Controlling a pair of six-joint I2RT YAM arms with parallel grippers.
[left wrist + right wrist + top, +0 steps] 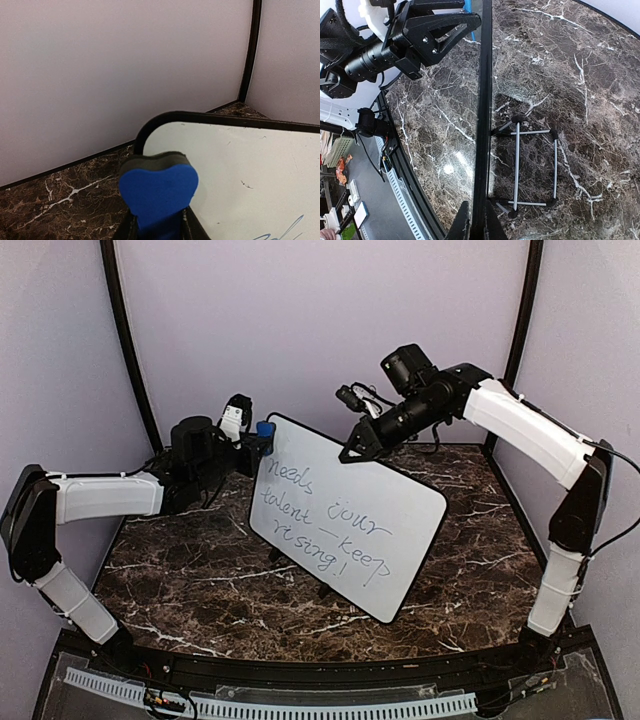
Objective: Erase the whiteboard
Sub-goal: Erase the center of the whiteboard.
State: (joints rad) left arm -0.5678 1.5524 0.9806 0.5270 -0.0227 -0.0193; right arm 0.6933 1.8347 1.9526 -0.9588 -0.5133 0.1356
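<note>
Grip status: whiteboard (350, 520), blue eraser (159, 190).
Left gripper (160, 231) clamps blue eraser at whiteboard corner; right gripper (476, 222) pinches whiteboard edge.

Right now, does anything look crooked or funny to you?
Yes. The big white rectangular whiteboard with a thin black edge is crooked, so its handwriting runs downhill. The right gripper pinches its top edge. A little grey wire stand sits on the dark marble table close behind it.

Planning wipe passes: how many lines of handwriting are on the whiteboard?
3 on the whiteboard: the top line reads "needs your", the middle line "talent keep", the bottom line "rising!". None seems hidden.
</note>
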